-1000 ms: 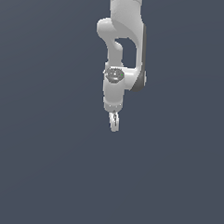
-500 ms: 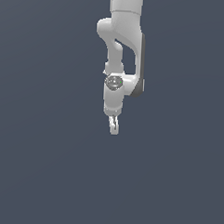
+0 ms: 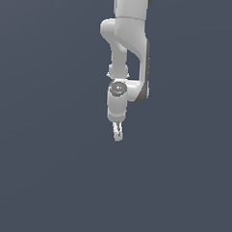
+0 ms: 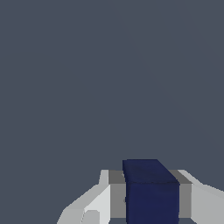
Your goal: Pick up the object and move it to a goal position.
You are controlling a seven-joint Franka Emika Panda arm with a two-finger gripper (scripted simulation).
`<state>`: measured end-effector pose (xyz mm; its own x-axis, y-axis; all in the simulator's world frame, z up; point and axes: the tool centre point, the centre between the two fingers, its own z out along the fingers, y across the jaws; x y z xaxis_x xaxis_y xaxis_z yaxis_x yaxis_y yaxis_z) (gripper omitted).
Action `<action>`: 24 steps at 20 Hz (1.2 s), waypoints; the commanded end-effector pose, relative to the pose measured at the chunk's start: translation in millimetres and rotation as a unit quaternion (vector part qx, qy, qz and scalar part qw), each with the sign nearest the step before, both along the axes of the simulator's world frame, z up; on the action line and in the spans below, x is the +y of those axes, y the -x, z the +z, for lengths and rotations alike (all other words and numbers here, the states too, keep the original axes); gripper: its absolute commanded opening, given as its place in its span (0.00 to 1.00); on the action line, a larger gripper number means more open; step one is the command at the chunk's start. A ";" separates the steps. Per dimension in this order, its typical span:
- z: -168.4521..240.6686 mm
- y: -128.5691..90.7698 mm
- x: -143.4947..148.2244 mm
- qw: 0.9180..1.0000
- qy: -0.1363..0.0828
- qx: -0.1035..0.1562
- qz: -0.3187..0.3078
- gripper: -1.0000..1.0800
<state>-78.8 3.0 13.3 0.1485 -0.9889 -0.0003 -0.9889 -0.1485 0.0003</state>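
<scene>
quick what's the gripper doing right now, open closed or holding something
Gripper: closed on the dark blue cube, which sits between its two fingers in the wrist view.

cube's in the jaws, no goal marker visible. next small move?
Probably keep the gripper shut and carry on slowly. In the wrist view the navy cube sits between the white fingers, seemingly touching both, so the grasp looks secure. No goal marker shows in either view, so I can't give a direction.
</scene>
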 end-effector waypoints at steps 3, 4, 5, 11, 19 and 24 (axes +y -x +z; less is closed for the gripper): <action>-0.2 -0.1 0.1 1.000 0.000 0.000 0.000 0.00; -0.2 -0.1 0.1 1.000 0.000 0.000 0.000 0.00; -0.2 -0.1 0.1 1.000 0.000 0.000 0.000 0.00; 1.9 -4.9 2.3 1.000 0.000 -0.008 0.000 0.00; 20.1 -42.0 20.4 0.998 -0.002 -0.067 0.001 0.00; 46.6 -81.8 41.2 0.991 -0.004 -0.135 0.002 0.00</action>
